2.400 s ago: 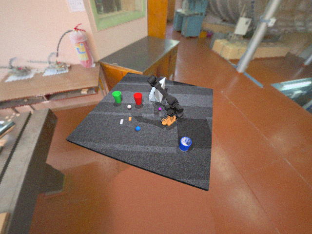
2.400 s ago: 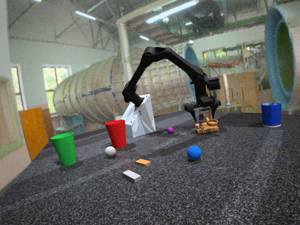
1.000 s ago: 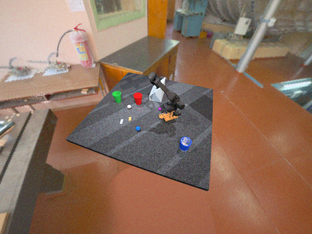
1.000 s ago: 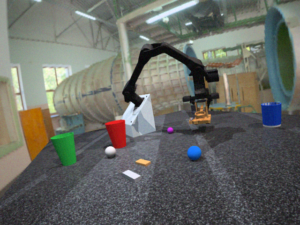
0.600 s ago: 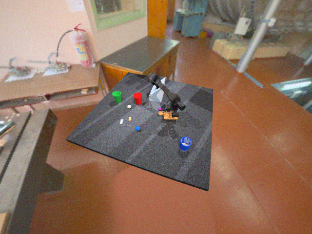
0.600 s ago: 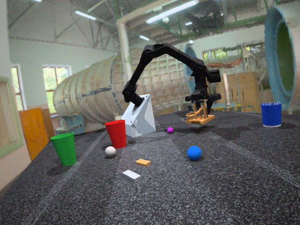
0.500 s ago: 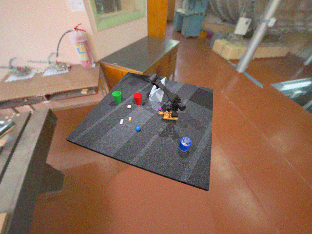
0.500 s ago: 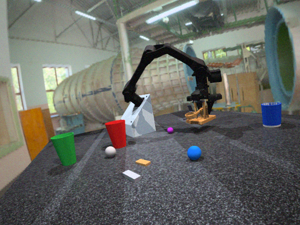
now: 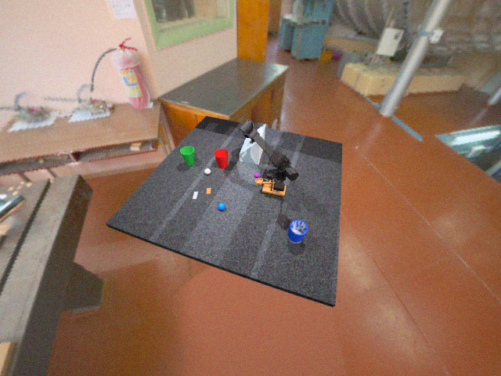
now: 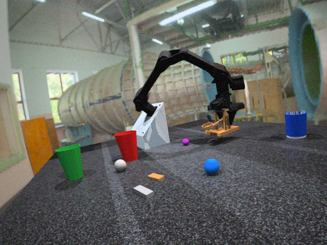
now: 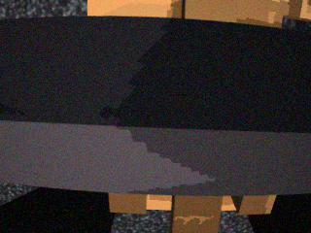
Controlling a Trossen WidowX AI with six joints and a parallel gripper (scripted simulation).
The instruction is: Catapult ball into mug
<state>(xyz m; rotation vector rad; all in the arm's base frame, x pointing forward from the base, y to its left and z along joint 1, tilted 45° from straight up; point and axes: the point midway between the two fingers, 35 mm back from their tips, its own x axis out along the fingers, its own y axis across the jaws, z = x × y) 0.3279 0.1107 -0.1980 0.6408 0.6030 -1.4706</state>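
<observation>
The orange catapult (image 9: pixel 268 189) (image 10: pixel 222 131) (image 11: pixel 196 219) is held a little above the dark table, with its shadow below it. My gripper (image 9: pixel 278 185) (image 10: pixel 222 118) points down and is shut on the catapult's upright frame. The catapult's round cup points left in the top and exterior views, and no ball shows in it. The blue mug (image 9: pixel 297 232) (image 10: pixel 295 125) stands upright to the right of the catapult. A blue ball (image 9: pixel 221 207) (image 10: pixel 211 166), a white ball (image 9: pixel 207 171) (image 10: pixel 120 165) and a small purple ball (image 9: pixel 256 175) (image 10: pixel 185 141) lie on the table.
A red cup (image 9: pixel 221 159) (image 10: pixel 127 146) and a green cup (image 9: pixel 188 156) (image 10: pixel 70 162) stand at the left. An orange block (image 9: pixel 208 190) (image 10: pixel 156 176) and a white block (image 9: pixel 195 195) (image 10: pixel 143 191) lie near them. A white angled stand (image 9: pixel 251 153) (image 10: pixel 156 131) is by the arm's base.
</observation>
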